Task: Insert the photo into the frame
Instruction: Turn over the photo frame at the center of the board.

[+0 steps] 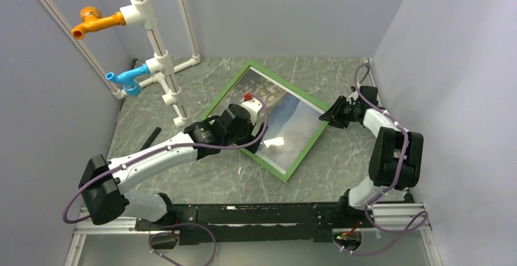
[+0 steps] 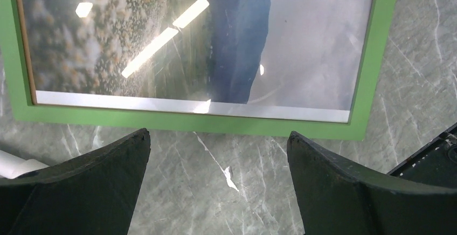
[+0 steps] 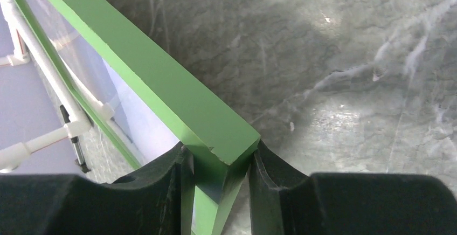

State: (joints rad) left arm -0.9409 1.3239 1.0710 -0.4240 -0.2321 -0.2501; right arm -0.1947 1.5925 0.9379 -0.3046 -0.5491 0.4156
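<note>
Right end effector (image 3: 218, 157) is seen narrowly parted, clamped on both faces of the green frame's (image 3: 156, 73) corner. Left end effector (image 2: 218, 138) is spread wide, nothing held, frame edge just ahead.

Frame (image 1: 305, 149), thin green face up, sat on the grey marble table, turned diagonally, mid-table toward the back edge. Photo (image 1: 292, 119) was inside it behind the glass: flowery meadow at the back-left end, dark hills in the middle, pale sky at the right end. White strips along two opposite photo edges. Glare on glass.
</note>
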